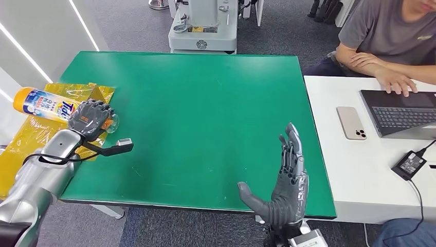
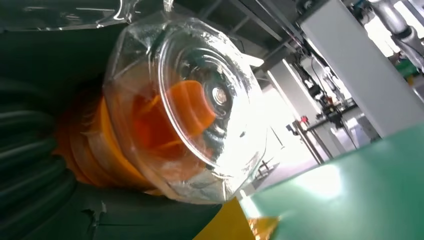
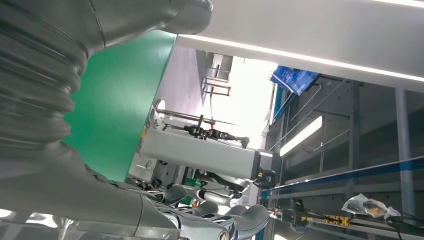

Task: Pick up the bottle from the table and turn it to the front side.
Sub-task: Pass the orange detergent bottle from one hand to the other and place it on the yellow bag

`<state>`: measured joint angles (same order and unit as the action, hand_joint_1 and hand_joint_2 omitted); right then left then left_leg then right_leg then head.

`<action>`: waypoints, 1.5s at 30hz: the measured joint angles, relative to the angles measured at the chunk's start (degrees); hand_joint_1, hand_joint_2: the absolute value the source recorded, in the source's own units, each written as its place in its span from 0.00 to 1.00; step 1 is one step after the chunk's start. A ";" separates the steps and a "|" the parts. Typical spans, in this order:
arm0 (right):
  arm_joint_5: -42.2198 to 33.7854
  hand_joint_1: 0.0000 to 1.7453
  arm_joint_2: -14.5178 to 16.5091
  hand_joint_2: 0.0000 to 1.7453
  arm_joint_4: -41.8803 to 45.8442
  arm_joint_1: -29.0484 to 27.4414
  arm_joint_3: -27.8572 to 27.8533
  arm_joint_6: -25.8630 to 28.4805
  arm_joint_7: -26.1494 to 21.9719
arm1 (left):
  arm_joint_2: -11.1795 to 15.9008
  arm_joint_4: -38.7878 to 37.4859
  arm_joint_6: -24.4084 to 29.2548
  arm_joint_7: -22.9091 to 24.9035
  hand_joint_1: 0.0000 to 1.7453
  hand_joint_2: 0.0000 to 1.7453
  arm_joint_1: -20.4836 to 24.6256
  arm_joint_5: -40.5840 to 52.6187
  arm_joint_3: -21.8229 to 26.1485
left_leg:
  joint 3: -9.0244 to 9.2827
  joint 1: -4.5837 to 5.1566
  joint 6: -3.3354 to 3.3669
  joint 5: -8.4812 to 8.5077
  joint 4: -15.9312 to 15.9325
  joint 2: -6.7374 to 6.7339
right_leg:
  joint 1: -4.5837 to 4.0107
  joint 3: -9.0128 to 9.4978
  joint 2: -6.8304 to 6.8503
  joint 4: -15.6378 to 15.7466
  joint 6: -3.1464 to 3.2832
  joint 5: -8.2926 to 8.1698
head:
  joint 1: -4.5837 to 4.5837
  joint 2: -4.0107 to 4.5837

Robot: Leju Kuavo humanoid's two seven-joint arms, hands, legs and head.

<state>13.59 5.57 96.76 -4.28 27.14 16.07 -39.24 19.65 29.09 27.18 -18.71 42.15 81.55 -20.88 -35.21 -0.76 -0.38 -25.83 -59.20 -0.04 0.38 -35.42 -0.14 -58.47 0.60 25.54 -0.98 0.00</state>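
A green rectangular worktop [image 1: 205, 118] fills the middle of the head view, standing on grey carpeted floor [image 1: 128, 25]. At its far left edge lies a crumpled yellow plastic bag [image 1: 31, 128], partly hanging off the left side. Over that bag the left hand [image 1: 91, 119] grips a yellow plastic bottle with a blue-and-white printed label [image 1: 43, 104]; the bottle lies roughly level, its base pointing left and its clear cap end at the hand. The fingers [image 1: 97, 110] wrap around the neck end. In the left wrist view the clear faceted cap [image 2: 195, 105] looms close, with orange showing through it, and the green surface sits beyond it.

The right hand [image 1: 288, 182] stands at the near edge of the worktop, right of centre, palm turned sideways, its fingers [image 1: 293, 144] straight and spread, holding nothing.

To the right, touching the green surface, is a white desk [image 1: 349, 175]. On it lie a beige smartphone [image 1: 351, 123] face down, an open dark laptop [image 1: 401, 110], and a black power adapter [image 1: 409, 163] with its cable. A person in a grey T-shirt [image 1: 391, 31] sits at the far right with a hand [image 1: 396, 82] on the laptop keyboard. Beyond the far edge of the worktop stands a grey-white machine base [image 1: 203, 25].
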 joint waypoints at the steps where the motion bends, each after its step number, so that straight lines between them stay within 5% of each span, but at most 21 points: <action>1: 0.03 0.00 0.00 1.00 0.00 0.06 0.05 -0.07 0.03 | -0.07 -0.98 0.19 -0.60 1.00 1.00 -0.05 -0.04 -0.14 | 0.00 0.00 -0.01 -0.01 0.00 0.00 | 0.00 0.00 0.00 0.00 0.00 0.00 | 0.01 0.00; 24: 0.80 0.00 0.00 1.00 0.09 0.28 0.95 0.74 0.54 | -3.11 -9.94 -5.43 -0.34 0.99 1.00 -3.91 -1.52 -1.06 | 0.00 -0.02 -0.06 -0.04 0.01 0.01 | -0.01 0.00 0.01 0.00 0.03 0.03 | 0.01 0.00; 28: 0.68 0.00 0.00 1.00 0.07 0.49 0.99 0.66 0.76 | -3.21 -10.01 -5.67 -0.16 0.00 1.00 -3.89 -1.58 -1.05 | 0.00 -0.01 -0.06 -0.04 0.01 0.01 | -0.01 0.00 0.01 0.00 0.03 0.03 | 0.01 0.00; 45: 0.03 0.00 0.00 1.00 -0.70 1.48 1.10 0.39 0.81 | -3.61 -10.02 -5.16 1.74 0.00 1.00 -2.67 -0.15 -1.04 | 0.06 -0.01 -0.08 -0.04 0.01 0.01 | 0.00 0.01 0.01 -0.09 0.06 0.04 | 0.00 0.00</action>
<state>13.62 5.57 96.06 -2.80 28.24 16.46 -38.42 16.04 19.07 22.02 -16.97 39.48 81.39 -21.93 -35.15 -0.78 -0.46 -25.87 -59.19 -0.04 0.37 -35.41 -0.13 -58.56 0.66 25.58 -0.98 0.00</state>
